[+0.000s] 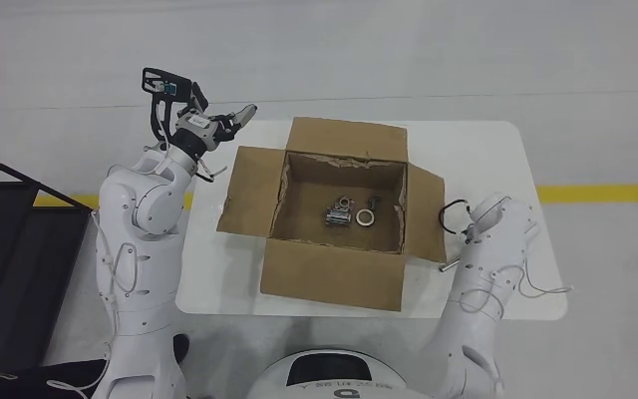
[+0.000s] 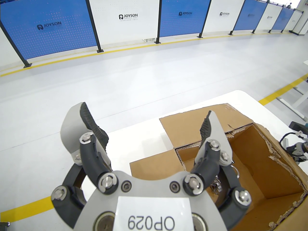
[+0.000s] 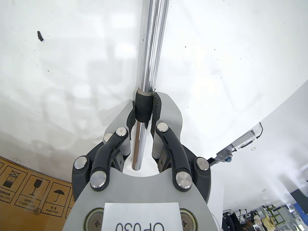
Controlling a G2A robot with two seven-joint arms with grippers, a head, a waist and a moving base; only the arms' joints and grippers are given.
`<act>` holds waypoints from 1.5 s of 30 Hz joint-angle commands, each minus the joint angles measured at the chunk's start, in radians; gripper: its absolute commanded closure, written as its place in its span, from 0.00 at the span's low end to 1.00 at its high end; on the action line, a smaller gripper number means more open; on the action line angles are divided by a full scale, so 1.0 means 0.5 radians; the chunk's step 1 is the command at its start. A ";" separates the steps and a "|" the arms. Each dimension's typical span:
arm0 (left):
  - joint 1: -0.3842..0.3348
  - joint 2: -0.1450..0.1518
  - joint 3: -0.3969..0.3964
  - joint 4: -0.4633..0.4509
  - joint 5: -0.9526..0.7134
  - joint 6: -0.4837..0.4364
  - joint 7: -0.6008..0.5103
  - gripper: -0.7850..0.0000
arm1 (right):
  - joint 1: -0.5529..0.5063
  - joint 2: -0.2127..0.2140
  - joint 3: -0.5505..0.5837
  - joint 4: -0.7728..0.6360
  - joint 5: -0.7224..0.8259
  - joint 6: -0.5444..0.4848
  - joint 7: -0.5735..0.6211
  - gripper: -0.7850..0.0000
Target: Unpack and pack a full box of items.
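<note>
"Top view first: what is sitting on the white table [image 1: 478, 150]?"

"An open cardboard box [image 1: 334, 269] is sitting in the middle, its four flaps folding outward. Some small metal parts [image 1: 339, 213] are lying on its floor, with a pale ring [image 1: 367, 216] just beside them."

"Where is the left gripper [image 2: 146, 111] hanging?"

"It is hovering over the table's far left corner, beyond the box's left flap. Its ribbed fingers [image 2: 93, 123] are spreading wide apart."

"And the right gripper [image 3: 144, 97]?"

"It is sitting just beside the box's right flap. Its fingers are closing around a shiny metal rod [image 3: 154, 25], at a band of black tape [image 3: 143, 108]. The rod is pointing away across the white tabletop. Whether it is touching the surface, I cannot tell."

"Is any writing showing?"

"Each gripper is carrying a white label [image 2: 149, 215] with a short printed code. In the right wrist view the box wall is showing handling pictograms [image 3: 38, 188], a glass and an umbrella among them, with small captions underneath. Beyond the left gripper, blue and white fence panels [image 2: 120, 17] are carrying a logo."
</note>
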 commanded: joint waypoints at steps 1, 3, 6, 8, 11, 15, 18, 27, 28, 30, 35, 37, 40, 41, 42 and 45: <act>0.000 0.000 -0.001 0.000 -0.002 0.000 0.000 0.00 | 0.016 0.002 0.013 0.023 -0.010 -0.002 0.002 0.92; 0.000 0.000 -0.001 0.000 -0.002 0.000 0.000 0.00 | 0.028 0.003 0.022 0.034 -0.016 -0.006 0.006 1.00; 0.000 0.000 -0.001 0.000 -0.002 0.000 0.000 0.00 | 0.029 0.003 0.027 0.002 -0.018 -0.017 0.017 1.00; 0.000 0.000 -0.001 0.000 -0.002 0.000 0.000 0.00 | 0.009 -0.001 0.025 -0.072 0.016 -0.015 0.015 1.00; 0.000 0.000 -0.001 0.000 -0.002 0.000 0.000 0.00 | -0.051 -0.014 0.005 -0.242 0.142 -0.014 -0.002 1.00; 0.000 0.000 -0.001 0.000 -0.002 0.000 0.000 0.00 | -0.195 -0.041 -0.029 -0.570 0.476 -0.030 -0.085 1.00; 0.000 0.000 -0.001 0.000 -0.002 0.000 0.000 0.00 | -0.270 -0.029 -0.014 -0.744 0.833 -0.095 -0.134 1.00; 0.000 0.000 -0.001 0.000 -0.002 0.000 0.000 0.00 | -0.566 0.064 0.103 -1.233 2.141 -0.499 -0.301 1.00; 0.000 0.000 -0.001 0.000 -0.002 0.000 0.000 0.00 | -0.616 0.083 0.089 -1.279 2.290 -0.555 -0.291 1.00; 0.000 0.000 -0.001 0.000 -0.002 0.000 0.000 0.00 | -0.740 0.119 0.051 -1.346 2.550 -0.633 -0.294 1.00; 0.000 0.000 -0.001 0.000 -0.002 0.000 0.000 0.00 | -0.958 0.151 -0.055 -1.429 2.900 -0.726 -0.286 1.00; 0.000 0.000 -0.001 0.000 -0.002 0.000 0.000 0.00 | -0.958 0.151 -0.055 -1.429 2.900 -0.726 -0.286 1.00; 0.000 0.000 -0.001 0.000 -0.002 0.000 0.000 0.00 | -0.958 0.151 -0.055 -1.429 2.900 -0.726 -0.286 1.00; 0.000 0.000 -0.001 0.000 -0.002 0.000 0.000 0.00 | -0.958 0.151 -0.055 -1.429 2.900 -0.726 -0.286 1.00; 0.000 0.000 -0.001 0.000 -0.002 0.000 0.000 0.00 | -0.958 0.151 -0.055 -1.429 2.900 -0.726 -0.286 1.00; 0.000 0.000 -0.001 0.000 -0.002 0.000 0.000 0.00 | -0.964 0.155 -0.084 -1.413 2.987 -0.781 -0.282 1.00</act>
